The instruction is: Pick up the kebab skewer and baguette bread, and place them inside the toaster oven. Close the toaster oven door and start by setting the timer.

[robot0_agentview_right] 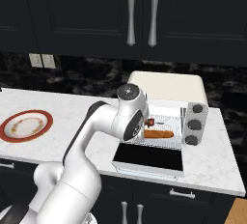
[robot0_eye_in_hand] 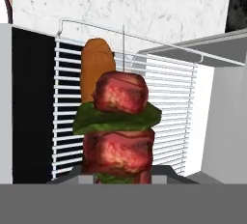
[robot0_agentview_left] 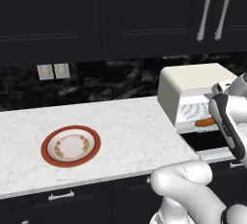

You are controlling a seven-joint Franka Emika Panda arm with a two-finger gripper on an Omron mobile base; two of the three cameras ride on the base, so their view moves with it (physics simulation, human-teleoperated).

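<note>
Dark cabinets point(robot0_agentview_right: 72, 15) and a black marbled backsplash point(robot0_agentview_left: 106, 80) close off the back of the kitchen, and under them we see a white marble counter point(robot0_agentview_left: 130, 131) running the full width. On it stands the toaster oven point(robot0_agentview_right: 166, 109), cream-bodied, with the toaster oven door point(robot0_agentview_right: 149, 156) dropped flat toward us and three knobs point(robot0_agentview_right: 194, 124) beside the opening. Our arm reaches into that opening from the front, so the gripper point(robot0_eye_in_hand: 124, 177) hangs just inside the mouth, above the wire rack point(robot0_eye_in_hand: 164, 107). A red-rimmed plate point(robot0_agentview_left: 71, 146) sits well away from the jaws, at the counter's other end. On the rack, just beyond the jaws and a little to one side of them, lies the baguette bread point(robot0_eye_in_hand: 97, 73) — smooth and orange-brown, end-on in the hand view. Clamped between the jaws is the kebab skewer point(robot0_eye_in_hand: 120, 124) — red meat chunks with a green leaf between them, its thin stick pointing straight away from the fingertips over the rack.
</note>
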